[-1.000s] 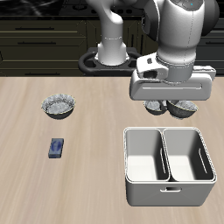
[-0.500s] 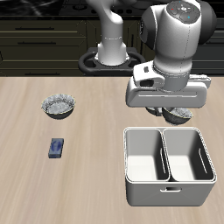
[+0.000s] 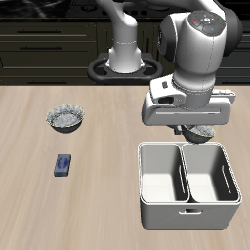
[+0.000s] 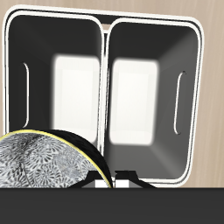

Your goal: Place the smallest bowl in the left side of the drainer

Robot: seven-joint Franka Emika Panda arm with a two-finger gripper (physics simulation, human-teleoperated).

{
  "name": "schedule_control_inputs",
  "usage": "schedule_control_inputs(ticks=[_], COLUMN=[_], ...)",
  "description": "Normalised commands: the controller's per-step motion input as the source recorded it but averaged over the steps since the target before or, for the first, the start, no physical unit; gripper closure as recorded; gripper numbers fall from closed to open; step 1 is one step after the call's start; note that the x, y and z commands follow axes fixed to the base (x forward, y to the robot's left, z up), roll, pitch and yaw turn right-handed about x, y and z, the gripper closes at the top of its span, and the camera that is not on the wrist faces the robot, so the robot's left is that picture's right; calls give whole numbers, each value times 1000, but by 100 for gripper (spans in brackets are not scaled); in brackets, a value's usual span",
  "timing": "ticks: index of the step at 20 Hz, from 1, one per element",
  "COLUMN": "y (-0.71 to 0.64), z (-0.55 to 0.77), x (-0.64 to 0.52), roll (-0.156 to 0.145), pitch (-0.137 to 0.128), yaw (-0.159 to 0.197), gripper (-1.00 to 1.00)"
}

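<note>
The smallest bowl (image 4: 44,162) sat right at the fingers (image 4: 112,180) — their grip unclear — above the drainer (image 4: 105,35); no writing was legible.

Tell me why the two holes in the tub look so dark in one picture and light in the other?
In the wrist view the tub has dark walls, with a glowing, blurry patch on each floor. In the exterior view the same tub looks grey with near-white floors and dark right inner walls. Both pictures are sharp; only those glowing patches look fuzzy.
</note>
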Motion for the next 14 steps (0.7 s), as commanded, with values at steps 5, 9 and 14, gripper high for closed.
schedule_control_inputs(ticks=[5,9,14], y=[9,33,63], z=[-158,21,3], x=[27,-58,-41], roll=[-21,39,19], pitch=[23,-11,-5], yaw=[34,25,22], gripper=[-100,-100,-100])
